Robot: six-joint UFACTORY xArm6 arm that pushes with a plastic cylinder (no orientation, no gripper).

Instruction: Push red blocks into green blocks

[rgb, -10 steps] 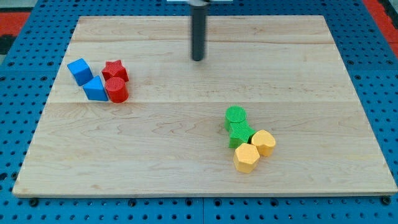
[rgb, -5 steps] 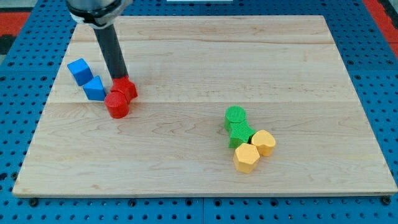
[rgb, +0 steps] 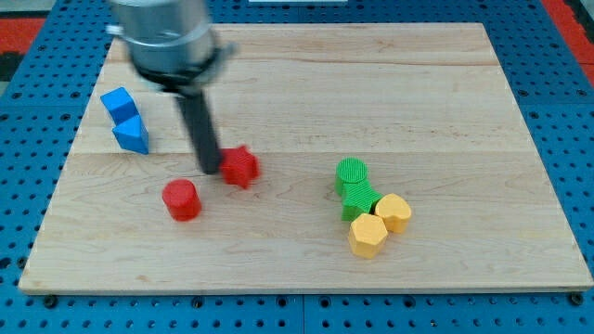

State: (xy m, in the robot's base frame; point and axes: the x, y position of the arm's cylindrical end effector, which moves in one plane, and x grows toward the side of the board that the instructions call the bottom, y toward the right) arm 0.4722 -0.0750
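Observation:
My tip [rgb: 211,171] touches the left side of the red star block [rgb: 240,166] near the board's middle. The red cylinder [rgb: 181,199] lies apart, below and left of the tip. The green cylinder [rgb: 352,173] and the green star block [rgb: 360,199] sit together at the view's right, well right of the red star. The rod and arm above the tip are blurred.
Two yellow blocks [rgb: 368,236] [rgb: 394,212] touch the green star from below and right. Two blue blocks [rgb: 118,102] [rgb: 132,135] sit at the view's upper left. The wooden board [rgb: 297,269] lies on a blue pegboard.
My tip has swept from the upper middle to the red blocks, then right and down. The red star slid right toward the greens, the red cylinder went down, and the lower blue block shifted slightly.

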